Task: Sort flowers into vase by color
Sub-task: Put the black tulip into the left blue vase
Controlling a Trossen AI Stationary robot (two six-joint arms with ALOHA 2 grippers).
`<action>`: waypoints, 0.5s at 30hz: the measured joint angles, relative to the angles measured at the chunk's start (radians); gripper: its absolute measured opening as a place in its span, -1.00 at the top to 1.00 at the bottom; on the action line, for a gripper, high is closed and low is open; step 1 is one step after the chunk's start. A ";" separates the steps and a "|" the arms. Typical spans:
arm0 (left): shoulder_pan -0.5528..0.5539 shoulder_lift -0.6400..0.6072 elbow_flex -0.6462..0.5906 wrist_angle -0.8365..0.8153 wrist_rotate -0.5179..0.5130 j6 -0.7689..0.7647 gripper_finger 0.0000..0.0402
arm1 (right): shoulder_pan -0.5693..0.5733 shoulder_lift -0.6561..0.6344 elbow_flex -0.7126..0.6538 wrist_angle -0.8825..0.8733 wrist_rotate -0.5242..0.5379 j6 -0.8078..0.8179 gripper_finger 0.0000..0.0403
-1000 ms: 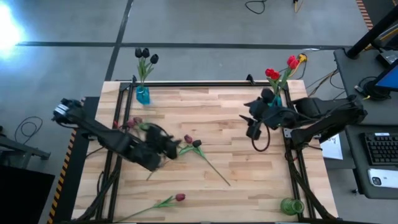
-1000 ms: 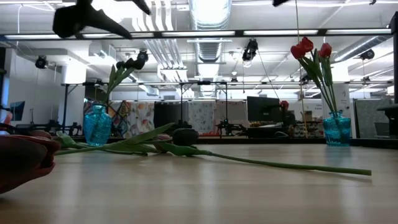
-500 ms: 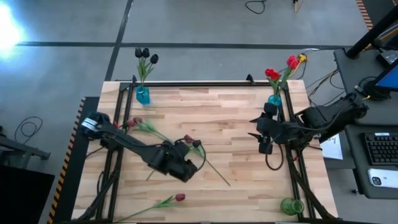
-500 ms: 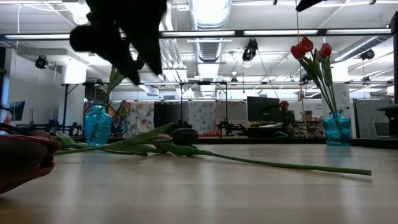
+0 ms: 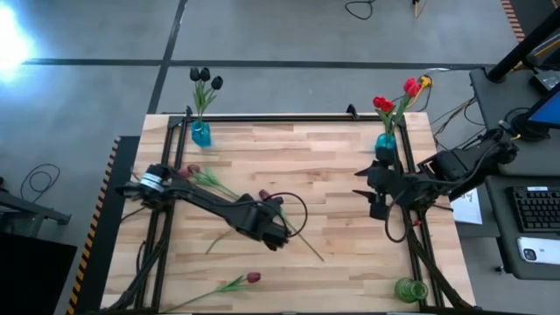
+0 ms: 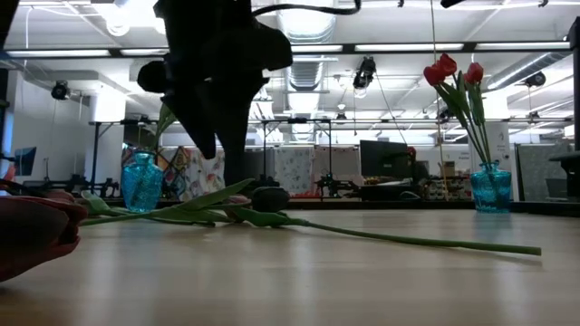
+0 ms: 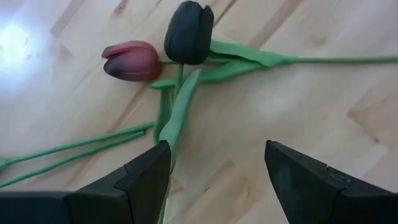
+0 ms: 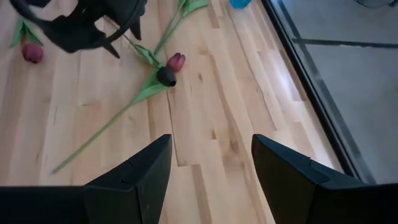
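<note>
I've got the left gripper (image 7: 214, 180) hanging fingers spread and empty right over two tulips lying mid-table, the black tulip (image 7: 188, 32) and the maroon tulip (image 7: 132, 61) with heads touching. These look feather-light and floppy, with thin slick stems, so I'd pinch the black one's stem (image 7: 323, 60) just below the head, never the bloom. The right gripper (image 8: 208, 177) waits released near the red-flower vase (image 5: 386, 140).

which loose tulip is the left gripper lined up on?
The black tulip lying mid-table: its stem runs between the open left gripper fingers. The maroon tulip beside it lies off to one side.
</note>
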 joint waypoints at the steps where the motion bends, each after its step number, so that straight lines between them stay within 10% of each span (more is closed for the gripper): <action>1: -0.001 0.011 0.016 -0.014 0.001 0.011 -0.22 | 0.000 0.000 0.000 0.000 0.000 0.012 -0.07; 15: -0.048 0.069 0.059 -0.050 0.101 0.073 -0.22 | 0.000 0.001 0.000 0.012 0.001 0.032 -0.07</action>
